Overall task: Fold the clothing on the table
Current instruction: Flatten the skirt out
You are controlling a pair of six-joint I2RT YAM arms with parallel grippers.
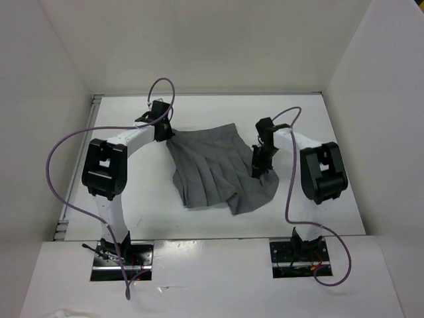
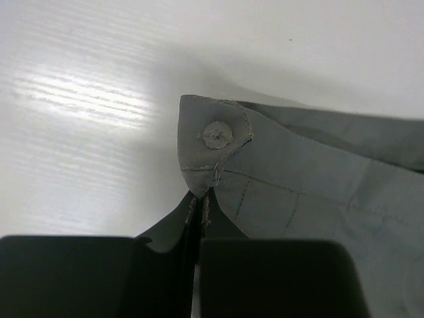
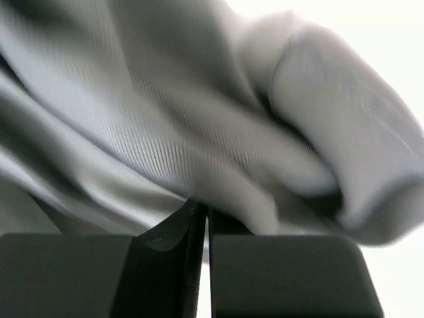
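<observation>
The clothing (image 1: 218, 169) is a grey pleated skirt lying rumpled in the middle of the white table (image 1: 132, 199). My left gripper (image 1: 167, 132) is at its far left corner. In the left wrist view that gripper (image 2: 201, 199) is shut on the waistband corner (image 2: 212, 142), just below a round grey button (image 2: 216, 134). My right gripper (image 1: 258, 171) sits over the skirt's right edge. In the right wrist view its jaws (image 3: 202, 209) stand almost together over blurred grey folds of the skirt (image 3: 199, 119), which fill the view.
White walls (image 1: 46, 99) close in the table on the left, back and right. Purple cables (image 1: 66, 152) loop from both arms over the table. A metal rail (image 1: 69, 205) runs along the table's left edge.
</observation>
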